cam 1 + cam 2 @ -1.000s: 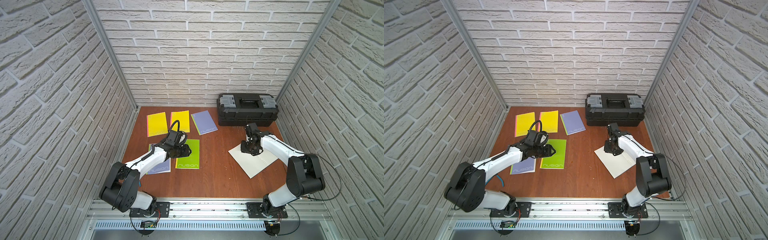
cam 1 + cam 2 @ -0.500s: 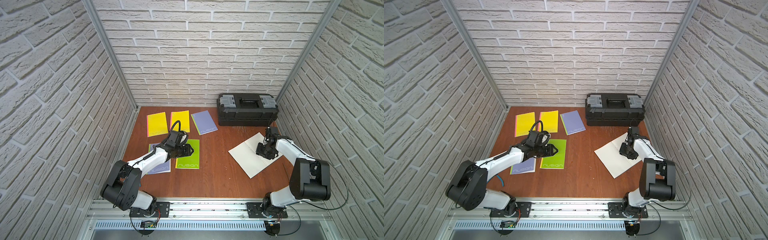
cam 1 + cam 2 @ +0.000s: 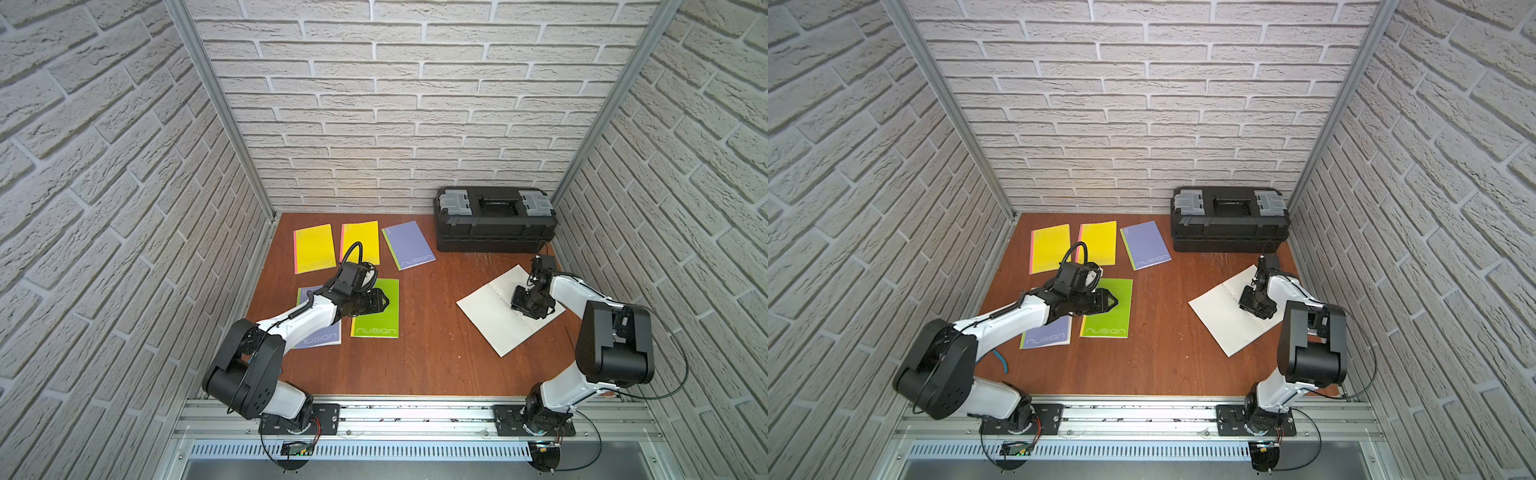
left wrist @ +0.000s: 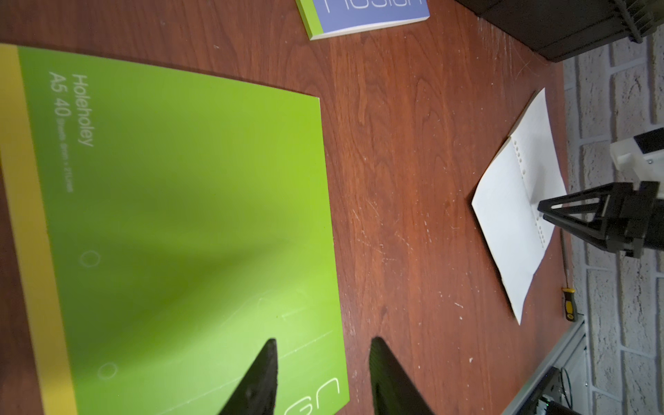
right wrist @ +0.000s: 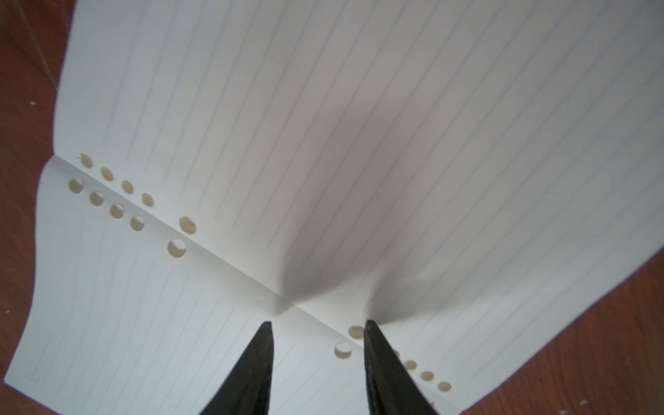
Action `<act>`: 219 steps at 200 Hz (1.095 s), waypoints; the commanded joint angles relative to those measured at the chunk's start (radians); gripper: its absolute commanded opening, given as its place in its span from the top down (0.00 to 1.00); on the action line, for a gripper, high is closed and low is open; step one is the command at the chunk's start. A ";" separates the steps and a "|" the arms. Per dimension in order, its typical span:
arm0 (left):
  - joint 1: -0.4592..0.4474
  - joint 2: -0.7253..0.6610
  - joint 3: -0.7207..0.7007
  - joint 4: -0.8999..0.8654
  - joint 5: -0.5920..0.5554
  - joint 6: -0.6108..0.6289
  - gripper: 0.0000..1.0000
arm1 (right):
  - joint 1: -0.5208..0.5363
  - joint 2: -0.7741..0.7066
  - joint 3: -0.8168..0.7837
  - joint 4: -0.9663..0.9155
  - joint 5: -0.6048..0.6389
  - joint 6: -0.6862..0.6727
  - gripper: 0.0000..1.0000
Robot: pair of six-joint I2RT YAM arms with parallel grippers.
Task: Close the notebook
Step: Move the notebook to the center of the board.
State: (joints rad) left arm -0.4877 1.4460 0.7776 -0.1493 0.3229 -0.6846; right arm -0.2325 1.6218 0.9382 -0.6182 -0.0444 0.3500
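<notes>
At 10 o'clock on the wooden table (image 3: 415, 365) a yellow notebook (image 3: 314, 248) lies shut, with a second yellow notebook (image 3: 368, 235) just beside it toward 11. At 8 o'clock a lavender notebook (image 3: 318, 338) lies partly under the left arm, and the green notebook (image 3: 376, 322) lies just beside it. The left gripper (image 3: 384, 300) hangs low over the green cover, its jaws apart and clamping nothing. Another lavender notebook (image 3: 408, 245) lies shut near 12 o'clock.

At 1 o'clock, against the back wall, the black toolbox (image 3: 494, 224) stands with its lid down, so its contents are hidden. I cannot tell what is in the two grey-lidded trays on top.

At 3 o'clock the open notebook (image 3: 494, 316) lies flat, its lined white pages up and its punched holes along the fold. The right gripper (image 5: 316, 325) points down at that fold. Its jaws are apart, one tip on each side of the crease, and no page is pinched between them. In the left wrist view, a yellow-handled screwdriver (image 4: 568, 305) lies near the side wall.
</notes>
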 commanded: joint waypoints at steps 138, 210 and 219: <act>-0.006 0.008 -0.005 0.024 0.011 0.002 0.56 | 0.036 0.047 -0.033 0.022 -0.083 -0.008 0.60; -0.006 -0.019 -0.005 0.011 0.010 0.002 0.56 | 0.202 0.046 -0.023 0.000 -0.056 0.041 0.61; -0.006 -0.018 -0.005 0.012 0.011 0.000 0.56 | 0.226 0.044 -0.019 -0.006 -0.051 0.047 0.60</act>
State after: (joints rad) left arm -0.4892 1.4460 0.7776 -0.1513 0.3233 -0.6846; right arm -0.0631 1.6478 0.9375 -0.5938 -0.0799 0.3645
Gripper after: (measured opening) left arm 0.438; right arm 0.398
